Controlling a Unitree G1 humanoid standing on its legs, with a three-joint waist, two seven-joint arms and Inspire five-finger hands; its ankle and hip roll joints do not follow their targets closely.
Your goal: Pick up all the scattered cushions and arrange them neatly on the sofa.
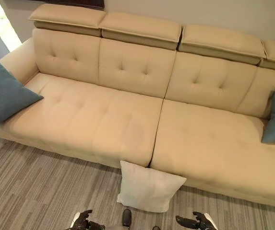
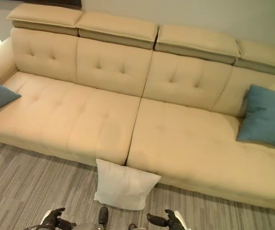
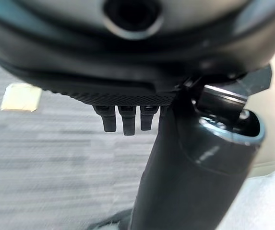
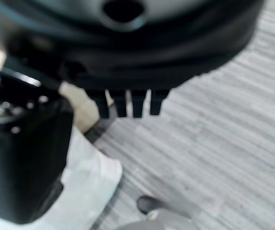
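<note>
A white cushion [image 1: 149, 187] stands on the grey carpet, leaning against the front of the beige sofa [image 1: 103, 120] near its middle seam. One blue cushion [image 1: 3, 93] leans on the sofa's left armrest, hanging over the seat's left end. Another blue cushion [image 2: 267, 117] rests against the backrest at the right end. My left hand [image 1: 84, 221] and right hand [image 1: 197, 222] hover well above the floor, just short of the white cushion on either side. Both are open and hold nothing. The left wrist view shows straight fingers [image 3: 123, 120], the right wrist view its own fingers [image 4: 127, 103], with the white cushion [image 4: 89, 187] beyond.
Striped grey carpet [image 1: 41, 182] runs along the sofa's front. The long seat between the two blue cushions is bare. A small pale patch [image 3: 22, 97] lies on the floor in the left wrist view.
</note>
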